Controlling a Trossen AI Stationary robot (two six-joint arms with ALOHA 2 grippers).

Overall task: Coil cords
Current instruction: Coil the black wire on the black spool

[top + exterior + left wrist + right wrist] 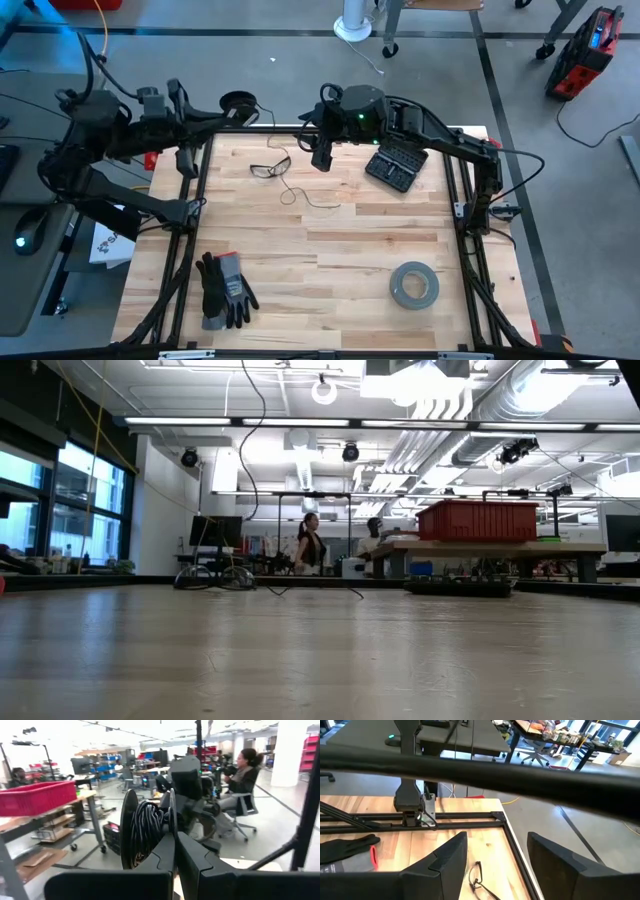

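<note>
Left hand [224,106] at far edge of desk [330,250], toward far-left corner, out over black frame rail. Fingers [150,865] nearly together in left wrist view, clamped on thin flange of small round black spool [145,830]. Spool upright on its edge, held clear of any surface, several turns of dark cord wound on its core. In high view, spool [240,101] seen just past far edge.

Loose length of thin dark cord [283,190] trailing from spool onto desk: down past safety glasses [270,167], small loop, then a short run toward desk centre. Lying slack and flat on wood. Loose end too fine to place.

Right hand [322,152] above far-centre of desk, just beside glasses, on the side toward the right edge. In right wrist view, right hand [497,847] part open, nothing between fingers; glasses [477,875] and bare wood visible through gap. Contact with cord: none seen.

Other items on desk:
- dark bit case [395,166], open, near far-right corner, beneath right arm
- grey tape roll [413,285], flat, toward near-right corner, well apart from cord
- pair of dark work gloves [225,290], near near-left corner; also at edge of right wrist view [350,847]

Low view: both hands out of frame; level wooden top with glasses, cord and bit case on it, a person seated at a bench [310,547] in room well beyond.
</note>
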